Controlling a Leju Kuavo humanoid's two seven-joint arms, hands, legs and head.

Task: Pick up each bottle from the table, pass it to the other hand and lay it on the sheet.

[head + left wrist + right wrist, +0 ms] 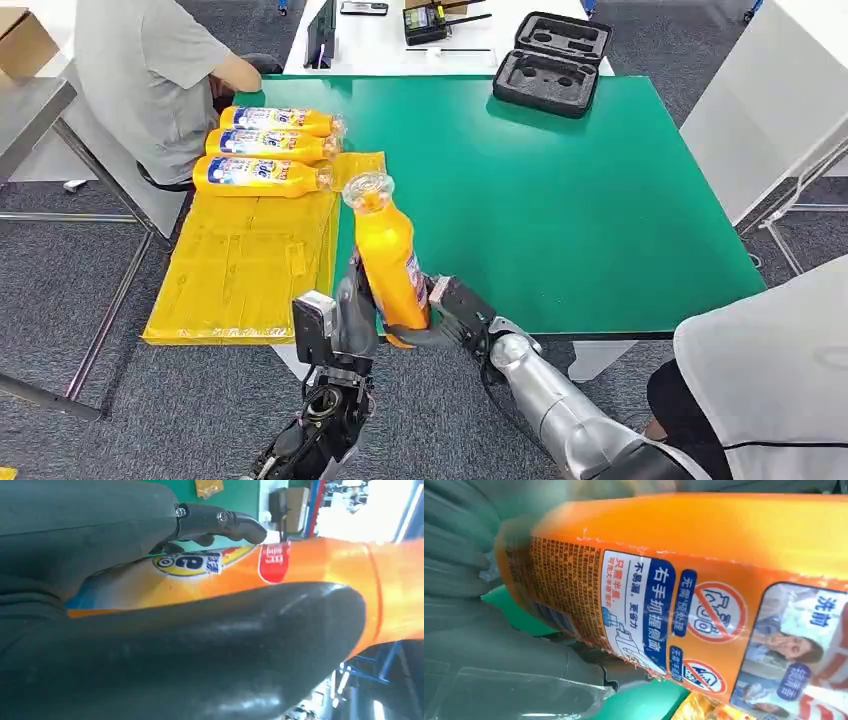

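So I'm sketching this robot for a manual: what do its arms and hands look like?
The right arm is a shiny silver tube with a rounded joint and dark cabling, ending in a dark grey right hand. The left hand is dark grey too, its thumb thick and smooth.

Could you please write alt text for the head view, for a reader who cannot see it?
Both robot hands, left hand and right hand, hold an upright orange bottle at the green table's near edge. Three more bottles lie on a yellow sheet to the left, beside a seated person.
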